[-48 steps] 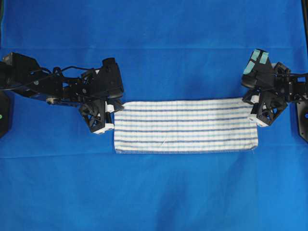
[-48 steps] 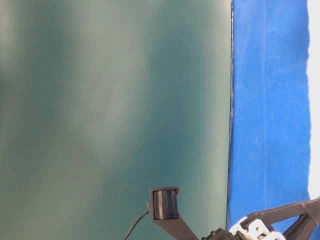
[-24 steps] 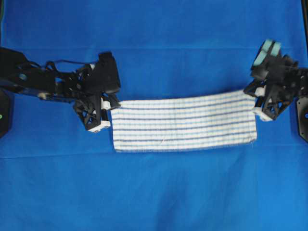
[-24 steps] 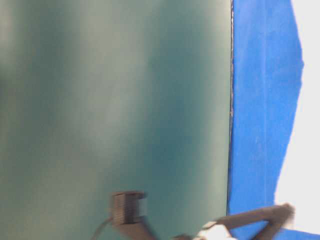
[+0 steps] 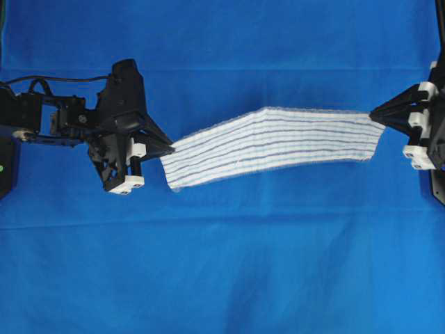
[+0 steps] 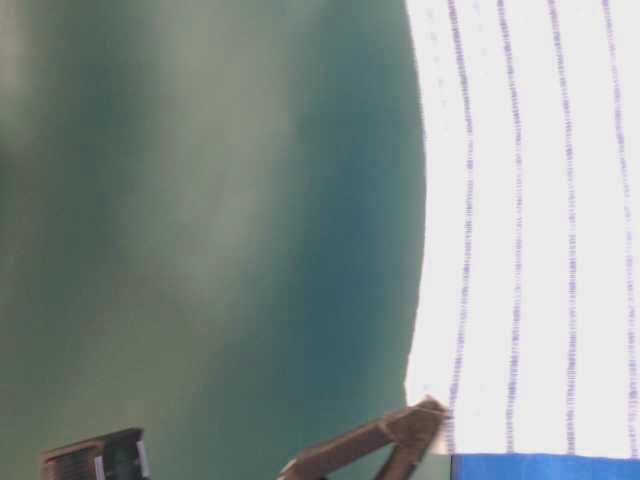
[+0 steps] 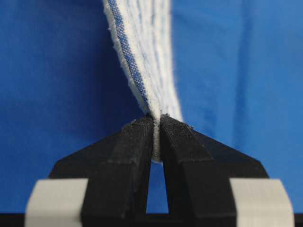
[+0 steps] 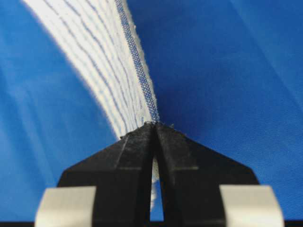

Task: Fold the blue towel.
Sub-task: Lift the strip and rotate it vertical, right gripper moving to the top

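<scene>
The blue towel (image 5: 274, 145), white with thin blue stripes and folded into a long band, hangs slack in the air between both grippers above the plain blue cloth. My left gripper (image 5: 169, 147) is shut on its left end, and the cloth edge (image 7: 156, 137) is pinched between the black fingers. My right gripper (image 5: 375, 113) is shut on the right end, the towel (image 8: 118, 71) running away from the closed tips (image 8: 154, 125). In the table-level view the towel (image 6: 530, 230) fills the right side, bright and striped.
A large plain blue cloth (image 5: 222, 264) covers the whole table under the arms. The left arm's body (image 5: 62, 122) lies at the left edge, the right arm's mount (image 5: 434, 139) at the right edge. A blurred green surface (image 6: 200, 230) fills most of the table-level view.
Both grippers have lifted the towel off the table; it now hangs slack and bent in the air. The left gripper moved up, the right gripper moved right and up.
</scene>
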Tool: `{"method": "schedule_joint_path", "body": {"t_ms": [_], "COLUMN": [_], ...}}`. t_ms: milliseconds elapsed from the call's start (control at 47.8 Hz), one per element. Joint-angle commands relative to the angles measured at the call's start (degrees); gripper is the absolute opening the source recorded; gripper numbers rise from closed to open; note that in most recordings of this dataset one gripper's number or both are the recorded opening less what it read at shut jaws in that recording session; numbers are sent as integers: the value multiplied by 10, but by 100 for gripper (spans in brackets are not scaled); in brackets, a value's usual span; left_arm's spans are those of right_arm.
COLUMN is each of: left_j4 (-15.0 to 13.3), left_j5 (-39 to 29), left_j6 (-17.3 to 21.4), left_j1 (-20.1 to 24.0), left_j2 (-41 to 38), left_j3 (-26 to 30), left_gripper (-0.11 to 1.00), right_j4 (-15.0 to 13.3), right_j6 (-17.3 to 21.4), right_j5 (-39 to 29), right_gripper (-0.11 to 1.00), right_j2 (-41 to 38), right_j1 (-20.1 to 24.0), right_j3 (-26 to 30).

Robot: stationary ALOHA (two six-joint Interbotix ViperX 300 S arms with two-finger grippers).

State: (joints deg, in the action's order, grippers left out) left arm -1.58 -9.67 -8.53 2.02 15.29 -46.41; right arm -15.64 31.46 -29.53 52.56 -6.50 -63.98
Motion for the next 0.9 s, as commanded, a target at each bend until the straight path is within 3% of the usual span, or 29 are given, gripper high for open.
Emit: {"method": "schedule_joint_path", "body": {"t_ms": [0, 209, 355, 585, 878], "left_j4": [1, 1, 1, 1, 1], "left_j5": [4, 10, 42, 66, 69], "left_j6": [0, -3, -2, 2, 4], "left_j1": [-2, -14, -41, -86, -120], "left_j2": [21, 14, -8, -76, -163], "left_j3": [14, 20, 40, 106, 205], "left_gripper": [3, 3, 3, 3, 3], "right_j4": [0, -11, -36, -83, -136], "right_j6": [-1, -1, -1, -10, -10], "right_j5": [-1, 18, 53, 103, 158], "right_gripper": [2, 2, 2, 2, 2], "right_j2": [-3, -32, -68, -156, -278], "right_j1": [1, -7, -47, -127, -169], "right_j3": [14, 15, 28, 81, 173]}}
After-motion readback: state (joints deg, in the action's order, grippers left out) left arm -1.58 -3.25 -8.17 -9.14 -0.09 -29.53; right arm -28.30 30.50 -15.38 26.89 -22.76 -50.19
